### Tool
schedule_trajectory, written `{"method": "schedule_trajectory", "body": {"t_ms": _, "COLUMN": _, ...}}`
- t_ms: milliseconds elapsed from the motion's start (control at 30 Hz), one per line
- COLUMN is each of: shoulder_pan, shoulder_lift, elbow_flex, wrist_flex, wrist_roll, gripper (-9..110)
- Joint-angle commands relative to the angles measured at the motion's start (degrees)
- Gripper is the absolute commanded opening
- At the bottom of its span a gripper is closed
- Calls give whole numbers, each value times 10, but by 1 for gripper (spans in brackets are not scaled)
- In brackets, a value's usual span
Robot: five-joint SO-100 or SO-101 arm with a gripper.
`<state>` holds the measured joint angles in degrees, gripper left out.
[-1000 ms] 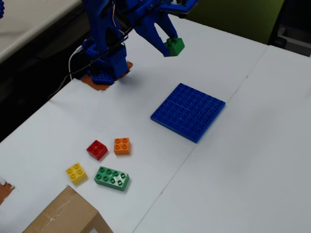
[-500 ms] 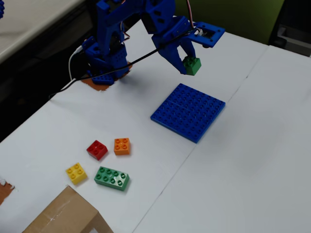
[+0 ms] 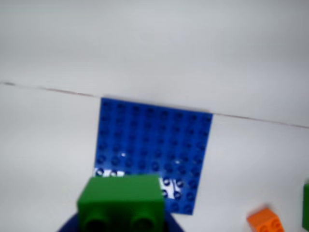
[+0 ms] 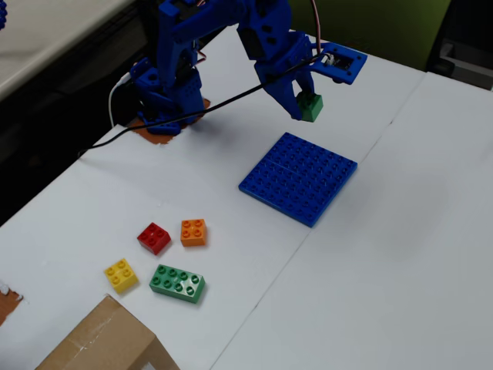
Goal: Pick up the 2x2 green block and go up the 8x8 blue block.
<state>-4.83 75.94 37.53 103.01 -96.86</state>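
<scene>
My gripper point(image 4: 306, 108) is shut on the 2x2 green block point(image 4: 311, 107) and holds it in the air, above the table just beyond the far edge of the 8x8 blue block point(image 4: 299, 177). In the wrist view the green block point(image 3: 121, 203) fills the bottom centre, one side and two studs facing the camera, with dark blue jaw parts on either side of it. The blue baseplate point(image 3: 152, 147) lies flat on the white table beyond it, with nothing on it.
Red point(image 4: 154, 237), orange point(image 4: 192, 232) and yellow point(image 4: 121, 274) small bricks and a longer green brick point(image 4: 178, 283) lie at front left. A cardboard box point(image 4: 104, 343) sits at the bottom left corner. The arm's base point(image 4: 166, 100) stands at the back left.
</scene>
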Motion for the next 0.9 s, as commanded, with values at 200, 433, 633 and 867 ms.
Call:
{"method": "schedule_trajectory", "body": {"t_ms": 200, "shoulder_pan": -11, "shoulder_lift": 17, "elbow_flex": 17, "wrist_flex": 25, "wrist_roll": 3, "gripper": 0}}
{"method": "schedule_trajectory", "body": {"t_ms": 433, "shoulder_pan": -9, "shoulder_lift": 17, "elbow_flex": 26, "wrist_flex": 25, "wrist_roll": 4, "gripper": 0}}
{"method": "schedule_trajectory", "body": {"t_ms": 633, "shoulder_pan": -9, "shoulder_lift": 17, "elbow_flex": 26, "wrist_flex": 25, "wrist_roll": 17, "gripper": 0}}
{"method": "schedule_trajectory", "body": {"t_ms": 867, "shoulder_pan": -4, "shoulder_lift": 20, "elbow_flex": 25, "wrist_flex": 25, "wrist_roll": 48, "gripper": 0}}
